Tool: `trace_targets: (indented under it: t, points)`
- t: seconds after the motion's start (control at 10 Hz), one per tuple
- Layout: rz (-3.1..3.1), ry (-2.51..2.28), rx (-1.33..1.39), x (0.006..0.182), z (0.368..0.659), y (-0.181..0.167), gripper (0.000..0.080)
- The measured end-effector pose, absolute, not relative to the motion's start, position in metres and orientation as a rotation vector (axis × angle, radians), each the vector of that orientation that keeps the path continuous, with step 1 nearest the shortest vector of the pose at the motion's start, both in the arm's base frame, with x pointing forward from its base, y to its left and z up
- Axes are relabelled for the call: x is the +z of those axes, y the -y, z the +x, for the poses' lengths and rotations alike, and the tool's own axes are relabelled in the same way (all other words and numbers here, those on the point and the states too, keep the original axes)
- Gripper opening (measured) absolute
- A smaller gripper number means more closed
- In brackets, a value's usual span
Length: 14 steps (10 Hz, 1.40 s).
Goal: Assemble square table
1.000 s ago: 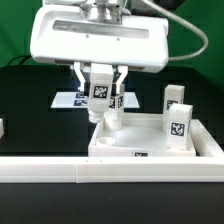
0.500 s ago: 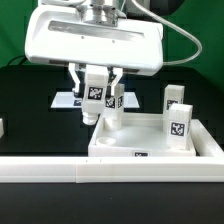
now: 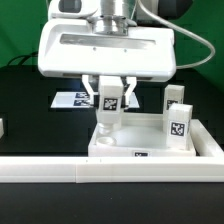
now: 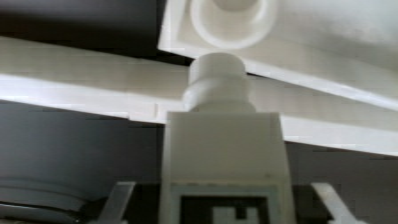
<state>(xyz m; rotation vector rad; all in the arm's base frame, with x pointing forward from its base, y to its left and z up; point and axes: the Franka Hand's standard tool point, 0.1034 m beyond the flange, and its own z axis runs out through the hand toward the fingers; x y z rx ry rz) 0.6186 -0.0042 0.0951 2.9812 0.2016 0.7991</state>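
Note:
My gripper is shut on a white table leg that carries a black-and-white tag, gripping its tagged block end. The leg points down over the near corner of the square table top on the exterior view's left. In the wrist view the leg ends in a round peg just short of the top's round corner socket, with my fingers on either side of the block. Whether the peg touches the top I cannot tell. Two more tagged legs stand at the top's right side.
A long white border wall runs along the front. The marker board lies behind the gripper on the dark table. Another small white block sits at the exterior view's left edge. A green backdrop stands behind.
The gripper and the leg it holds have shifted toward the exterior view's right and a little lower, over the table top's corner. The grip has not changed.

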Motion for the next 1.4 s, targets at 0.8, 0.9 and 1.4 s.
trace_targets:
  t: [0.8, 0.9, 1.4]
  points:
    - [2.963, -0.163, 0.805, 0.089, 0.603, 0.023, 0.0284]
    - [2.952, -0.146, 0.819, 0.087, 0.599, 0.028, 0.0284]
    - [2.982, -0.153, 0.804, 0.077, 0.595, 0.008, 0.0284]
